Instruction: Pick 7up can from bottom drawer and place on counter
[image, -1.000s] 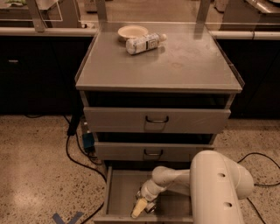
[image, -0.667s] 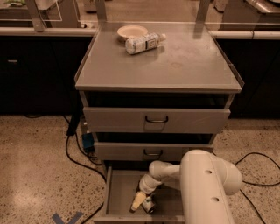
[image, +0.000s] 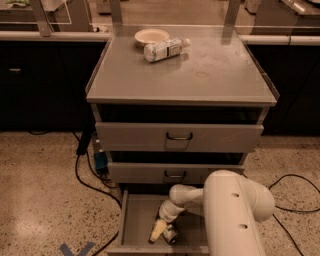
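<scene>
The bottom drawer (image: 138, 218) is pulled out at the foot of the grey cabinet. My white arm reaches down into it from the right. My gripper (image: 163, 232) is low inside the drawer, near its front. A small silvery can, the 7up can (image: 171, 234), lies on the drawer floor right against the gripper. I cannot tell whether it is held. The counter (image: 210, 75) is the flat grey top of the cabinet, high above the gripper.
A clear plastic bottle (image: 165, 49) lies on its side at the back of the counter, next to a pale bowl (image: 151, 36). The two upper drawers (image: 179, 136) are slightly open. Black cables (image: 84, 176) run over the floor on the left. My arm's bulky housing (image: 235, 215) covers the drawer's right part.
My arm has swung left and deeper over the bottom drawer. The gripper has stayed low by the can, shifting slightly. The things on the counter have not moved.
</scene>
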